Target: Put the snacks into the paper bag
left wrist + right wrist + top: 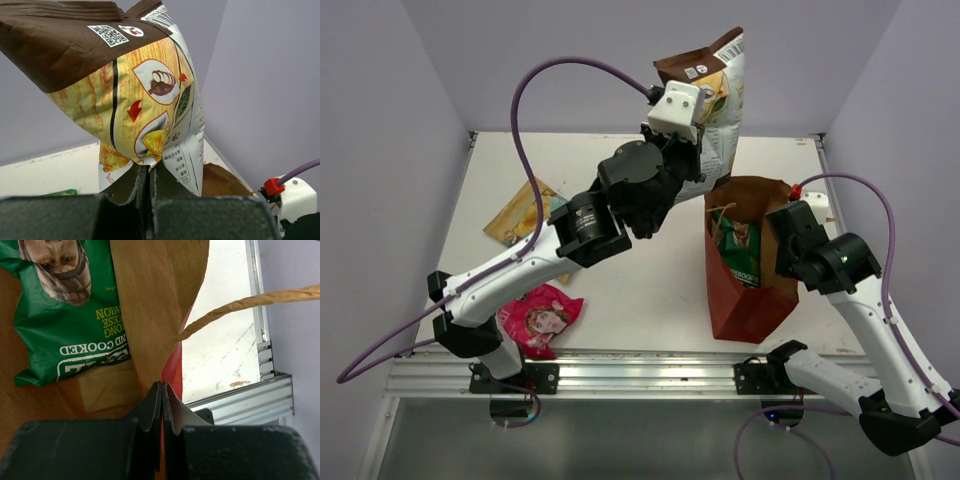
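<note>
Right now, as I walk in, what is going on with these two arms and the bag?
The left gripper is shut on a white-and-brown foil snack packet, lifted in the air near the open reddish-brown paper bag. The right gripper pinches the bag's wall at its rim. A dark green foil packet already lies inside. A tan-and-teal foil packet and a pink-red foil packet lie on the white table, left of the bag.

A robotics lab cell: plain pale-lilac partition walls [380,150] box in a white rectangular tabletop [650,290], and a slotted aluminium rail [640,372] along its near edge carries two white-and-black robot arms [512,270] trailing purple cables [516,130].
</note>
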Controlling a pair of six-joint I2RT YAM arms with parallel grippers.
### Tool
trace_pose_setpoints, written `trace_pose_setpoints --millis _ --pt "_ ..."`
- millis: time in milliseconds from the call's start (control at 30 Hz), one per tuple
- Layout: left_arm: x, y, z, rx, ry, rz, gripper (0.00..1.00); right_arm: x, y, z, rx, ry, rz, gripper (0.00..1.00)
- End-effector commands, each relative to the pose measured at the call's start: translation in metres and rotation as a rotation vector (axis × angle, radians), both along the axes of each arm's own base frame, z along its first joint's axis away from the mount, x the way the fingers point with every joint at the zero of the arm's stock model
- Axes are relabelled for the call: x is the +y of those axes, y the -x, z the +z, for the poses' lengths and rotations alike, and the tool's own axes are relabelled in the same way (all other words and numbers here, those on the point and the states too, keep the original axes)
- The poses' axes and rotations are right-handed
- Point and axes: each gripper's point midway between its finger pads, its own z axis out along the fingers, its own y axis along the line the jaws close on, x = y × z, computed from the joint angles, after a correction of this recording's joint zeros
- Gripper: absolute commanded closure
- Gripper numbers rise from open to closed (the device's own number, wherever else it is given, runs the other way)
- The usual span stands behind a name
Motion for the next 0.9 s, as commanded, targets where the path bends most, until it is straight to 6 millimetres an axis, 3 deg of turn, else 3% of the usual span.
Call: trace_pose_setpoints --millis 0,133,300,467,767,867 --pt "0.007 0.003 0.056 -0.130 0.139 0.015 1.00 0.004 0.004 0.001 0.015 -0.025 0.017 1.00" --pt "-0.011 0.003 0.059 -0.145 0.178 -0.025 1.00 0.005 0.003 0.000 0.016 -0.026 0.018 1.00" --pt "-0.050 0.005 0.032 -0.081 0.210 -0.133 1.00 0.005 0.003 0.000 0.017 -0.026 0.017 1.00" --pt "-0.084 0.004 -0.014 -0.010 0.164 -0.197 1.00 0.004 0.005 -0.002 0.021 -0.025 0.017 1.00" --pt "-0.119 -0.002 -0.106 0.106 0.087 -0.225 1.00 0.004 0.007 -0.005 0.022 -0.034 0.011 1.00" --pt "-0.130 -0.005 -0.127 0.138 0.060 -0.228 1.00 0.004 0.008 -0.004 0.022 -0.035 0.012 1.00"
